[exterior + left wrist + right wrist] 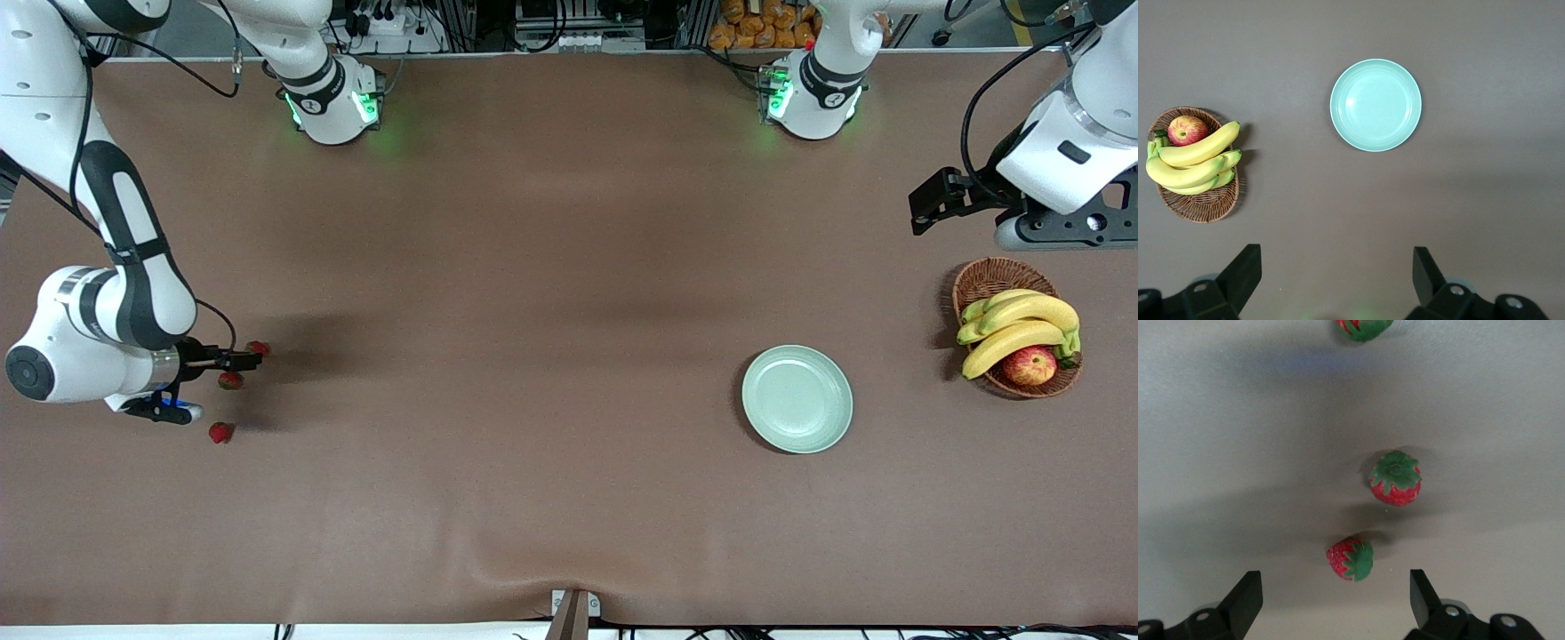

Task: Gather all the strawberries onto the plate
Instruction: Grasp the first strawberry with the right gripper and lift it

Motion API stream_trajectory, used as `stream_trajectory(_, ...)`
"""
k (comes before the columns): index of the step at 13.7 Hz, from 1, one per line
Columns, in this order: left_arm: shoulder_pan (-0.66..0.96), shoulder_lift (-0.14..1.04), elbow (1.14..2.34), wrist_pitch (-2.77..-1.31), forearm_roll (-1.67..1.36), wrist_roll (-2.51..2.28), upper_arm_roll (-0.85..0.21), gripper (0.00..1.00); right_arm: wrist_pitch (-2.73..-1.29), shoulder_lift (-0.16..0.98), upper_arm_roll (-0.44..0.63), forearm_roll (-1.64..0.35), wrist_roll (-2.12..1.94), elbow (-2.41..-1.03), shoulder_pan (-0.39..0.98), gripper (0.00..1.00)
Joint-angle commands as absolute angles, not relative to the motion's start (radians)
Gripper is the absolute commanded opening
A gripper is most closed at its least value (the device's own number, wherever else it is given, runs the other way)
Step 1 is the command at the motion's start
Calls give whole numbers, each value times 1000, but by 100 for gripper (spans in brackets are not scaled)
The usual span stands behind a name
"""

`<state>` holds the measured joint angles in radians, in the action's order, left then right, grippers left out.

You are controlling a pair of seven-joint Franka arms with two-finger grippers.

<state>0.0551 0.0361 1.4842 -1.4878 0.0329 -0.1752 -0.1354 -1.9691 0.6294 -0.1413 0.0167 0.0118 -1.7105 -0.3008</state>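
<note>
Three strawberries lay low at the left edge of the front view, toward the right arm's end of the table: the first strawberry (258, 348), the second strawberry (230, 380) and the third strawberry (220, 432), each a little nearer the front camera than the one before. The right gripper (233, 361) hung low over the first two, its fingers spread and nothing in them, seemingly placed to start the pickup. The plate (797, 398) sat empty in the lower right of centre, well apart from the fruit, so each berry would need a long carry. Farther right stood the basket (1015, 325) with the bananas (1018, 326) and the apple (1029, 365). The left gripper (1049, 233) waited raised at the right edge, above the basket.

Next, the left wrist view showed the plate (1375, 105) near the upper centre and the basket (1198, 163) at mid left, with both fingers (1241, 273) wide apart at the bottom, released and empty.

Lastly, the right wrist view put the nearest berry (1351, 558) between the parted fingers (1245, 597), another strawberry (1395, 478) at centre and a cut-off berry (1363, 327) at the top edge. Nothing was gripped.
</note>
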Motion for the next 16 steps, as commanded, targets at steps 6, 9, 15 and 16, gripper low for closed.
stream_trajectory(6, 55, 25, 1483, -1483, 38, -156, -133, 100, -2020, 657, -153, 35, 20, -1759, -311, 66)
stream_trajectory(9, 57, 26, 1485, -1483, 38, -156, -133, 100, -2020, 657, -153, 35, 20, -1770, -310, 29)
stream_trajectory(15, 55, 29, 1483, -1483, 38, -156, -133, 100, -1862, 643, -169, 23, 128, -1680, -269, 0)
stream_trajectory(16, 57, 29, 1483, -1483, 38, -156, -133, 100, -1795, 641, -173, 17, 194, -1636, -235, 0)
